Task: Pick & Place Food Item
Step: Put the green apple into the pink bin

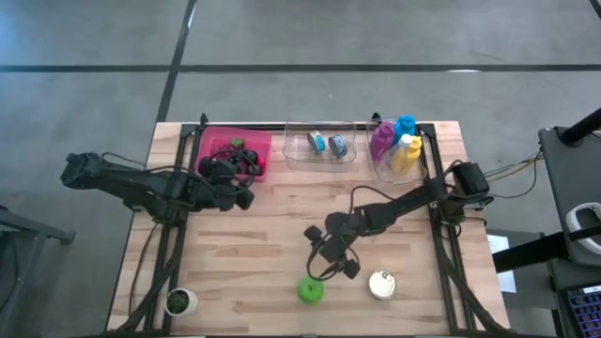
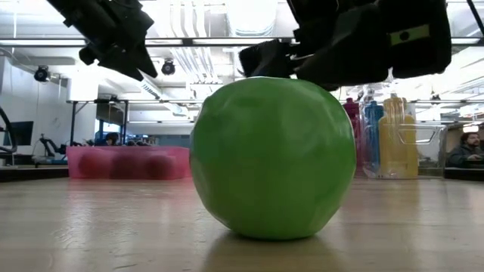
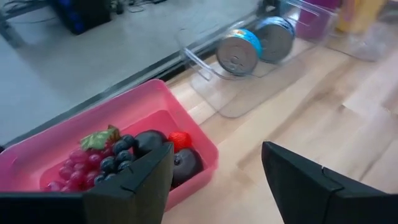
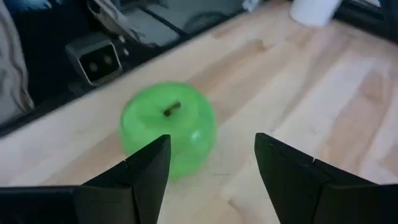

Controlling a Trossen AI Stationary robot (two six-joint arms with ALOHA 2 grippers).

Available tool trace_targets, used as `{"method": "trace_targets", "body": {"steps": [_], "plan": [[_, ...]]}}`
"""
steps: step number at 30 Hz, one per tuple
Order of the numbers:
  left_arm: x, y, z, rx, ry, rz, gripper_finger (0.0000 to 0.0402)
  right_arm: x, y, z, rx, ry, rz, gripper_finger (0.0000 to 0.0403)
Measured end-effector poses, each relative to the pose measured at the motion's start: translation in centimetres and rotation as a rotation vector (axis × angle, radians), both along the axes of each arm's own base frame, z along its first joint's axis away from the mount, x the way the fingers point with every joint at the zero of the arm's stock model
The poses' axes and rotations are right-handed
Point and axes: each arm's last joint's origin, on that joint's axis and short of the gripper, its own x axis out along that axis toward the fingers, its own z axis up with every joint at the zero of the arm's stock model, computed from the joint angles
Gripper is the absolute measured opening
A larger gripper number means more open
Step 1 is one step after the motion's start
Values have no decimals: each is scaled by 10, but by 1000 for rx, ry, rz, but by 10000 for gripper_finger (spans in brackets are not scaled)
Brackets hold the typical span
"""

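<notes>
A green apple [image 1: 311,290] sits on the wooden table near its front edge, stem up; the low view shows the apple [image 2: 272,157] resting on its underside. My right gripper [image 1: 336,260] hovers open just behind and above it; in the right wrist view the apple [image 4: 168,127] lies ahead of the spread fingers, untouched. My left gripper [image 1: 225,184] stands open beside the pink bin [image 1: 239,153] at the back left, which holds grapes, berries and dark fruit [image 3: 134,152].
A clear tray with two cans [image 1: 326,144] and a clear bin of coloured bottles [image 1: 398,145] stand at the back. A tin can [image 1: 381,284] sits right of the apple, and a small white pot [image 1: 179,301] is at the front left corner.
</notes>
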Motion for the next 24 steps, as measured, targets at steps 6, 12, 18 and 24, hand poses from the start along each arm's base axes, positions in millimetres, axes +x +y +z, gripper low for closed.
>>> {"method": "trace_targets", "body": {"steps": [6,12,18,24], "plan": [[6,-6,2,-17,36,-165,244,-15,-7,25,-104,37,-123,228],[17,-20,4,28,59,-369,244,-34,-15,48,-173,28,-234,228],[28,-38,3,67,77,-618,239,-57,-28,61,-250,-38,-449,228],[47,-53,-3,87,38,-769,238,-83,-36,72,-217,-81,-553,228]]}}
